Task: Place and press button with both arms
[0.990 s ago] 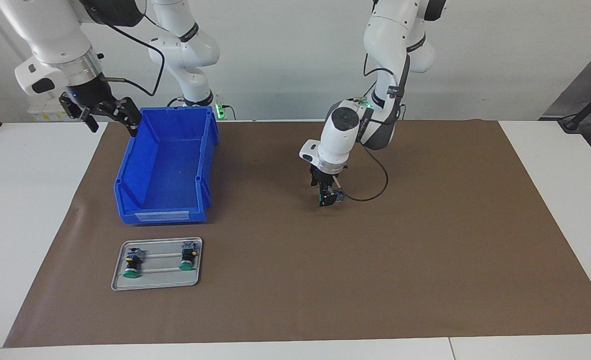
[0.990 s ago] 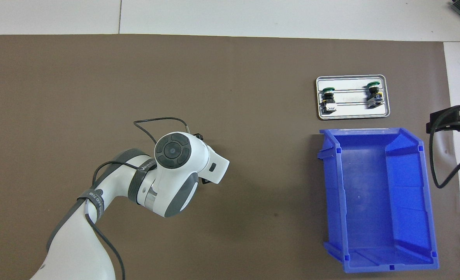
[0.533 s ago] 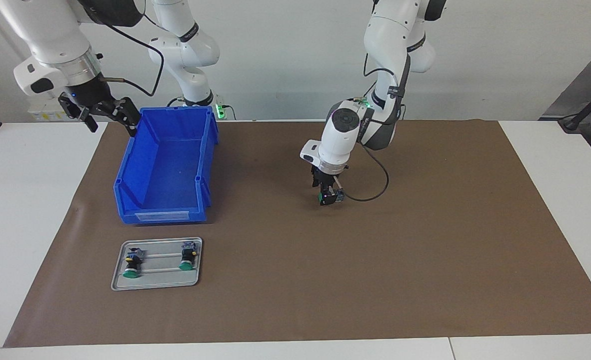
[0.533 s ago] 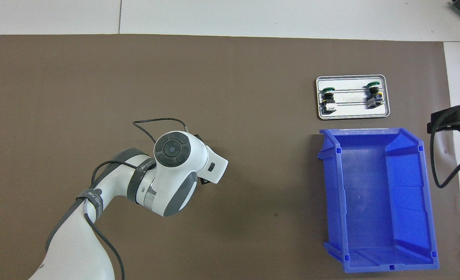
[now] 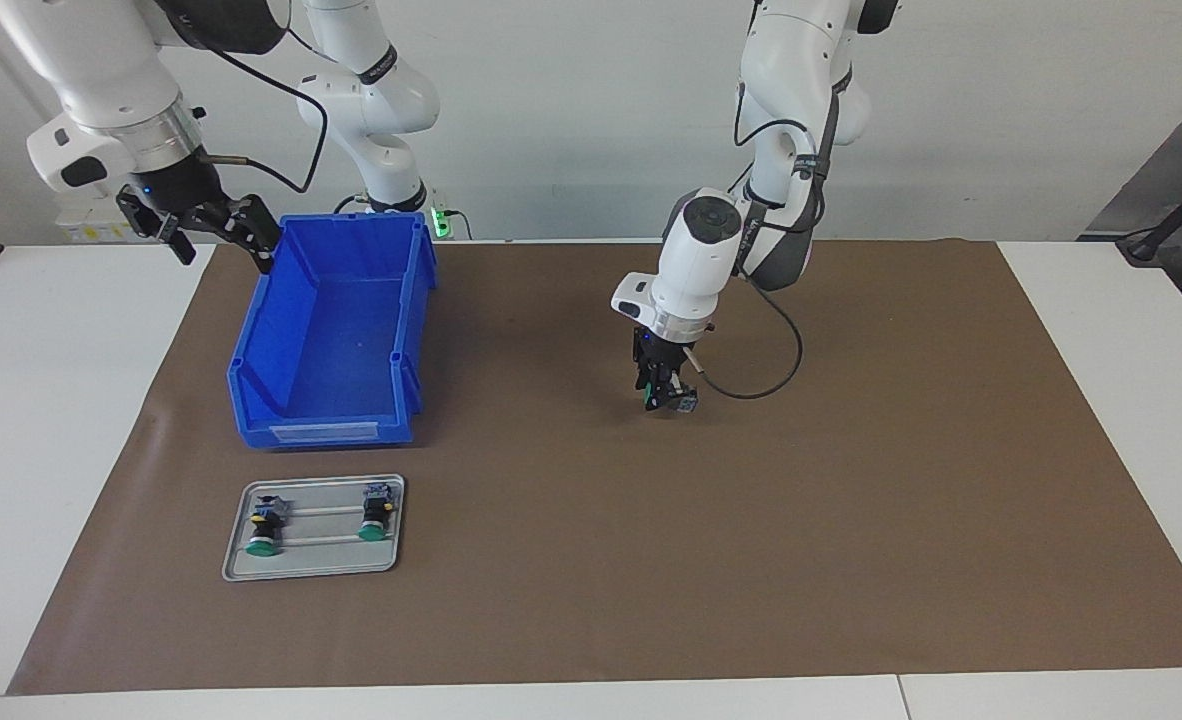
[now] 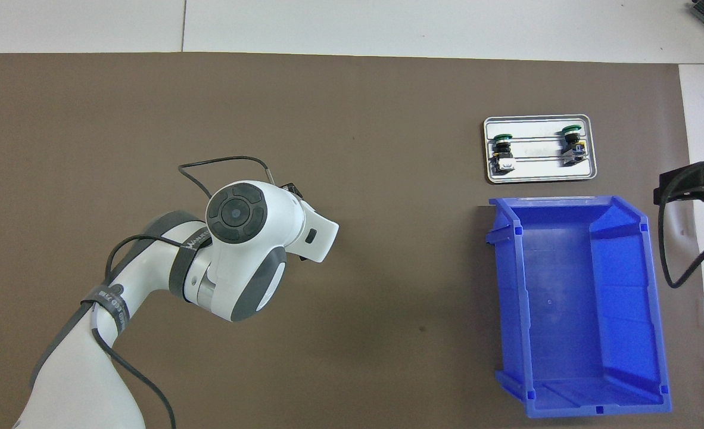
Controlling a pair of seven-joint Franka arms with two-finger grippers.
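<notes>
We see a green-capped button (image 5: 673, 402) pinched at the tips of the left gripper (image 5: 667, 398), which points down over the middle of the brown mat (image 5: 851, 520), low above its surface. From overhead, the left arm's white wrist hides this button. Two more buttons (image 5: 264, 528) (image 5: 375, 516) lie side by side on a small grey tray (image 5: 313, 568), toward the right arm's end of the table. A blue bin (image 5: 331, 330) sits just beside the tray, nearer to the robots. The right gripper (image 5: 213, 228) waits with fingers spread wide, up beside the bin's corner.
</notes>
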